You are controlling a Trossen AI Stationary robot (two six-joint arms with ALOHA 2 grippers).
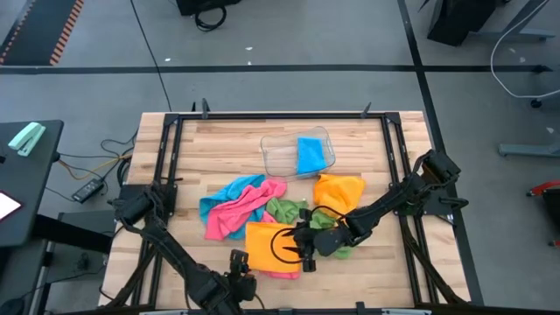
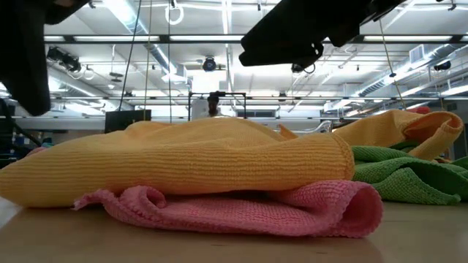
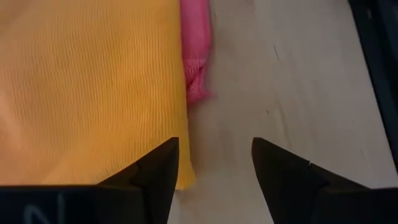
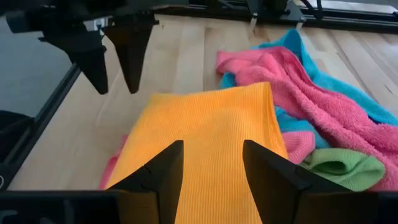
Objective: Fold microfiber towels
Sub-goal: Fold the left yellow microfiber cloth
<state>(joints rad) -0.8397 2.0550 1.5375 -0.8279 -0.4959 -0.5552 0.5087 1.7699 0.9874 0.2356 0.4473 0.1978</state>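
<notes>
The left gripper (image 4: 115, 68) is hovering above the near edge of the wooden table (image 1: 385, 262), fingers parted and holding nothing, just beside the folded orange towel (image 1: 269, 246). That towel is lying on a pink towel (image 2: 241, 208). The right gripper (image 1: 305, 241) is hanging over the orange towel's right edge, fingers spread and empty. A blue towel (image 1: 310, 155) is sitting in the clear tray (image 1: 278, 157); pink, blue, green and orange cloths are lying heaped mid-table.

A folded orange towel (image 1: 269, 244) lies flat before me atop a folded pink towel (image 2: 241, 208). Behind it sprawl a crumpled pink towel (image 1: 243, 210), a blue one (image 1: 223, 194) and a green one (image 1: 286, 210). Another orange towel (image 1: 339, 191) lies bunched nearby.
</notes>
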